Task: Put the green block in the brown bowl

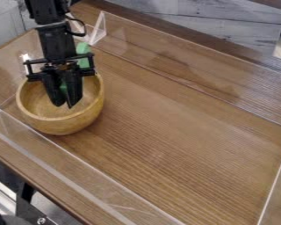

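While hanging over brown bowl (61,109) at far left of wooden table (190,132), gripper (62,98) points steeply down into hollow. Jaws clenched on green block (68,84), held upright between dark fingers (52,88), lower end inside bowl, above its floor. Clear plastic wall (167,53) along far edge.

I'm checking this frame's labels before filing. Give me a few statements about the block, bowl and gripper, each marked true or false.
1. The gripper is shut on the green block. True.
2. The green block lies flat on the table beside the bowl. False: it is held, roughly upright, over the hollow of the brown bowl.
3. The brown bowl sits near the table's left end. True.
4. The bowl is tipped on its side. False: it stands upright.
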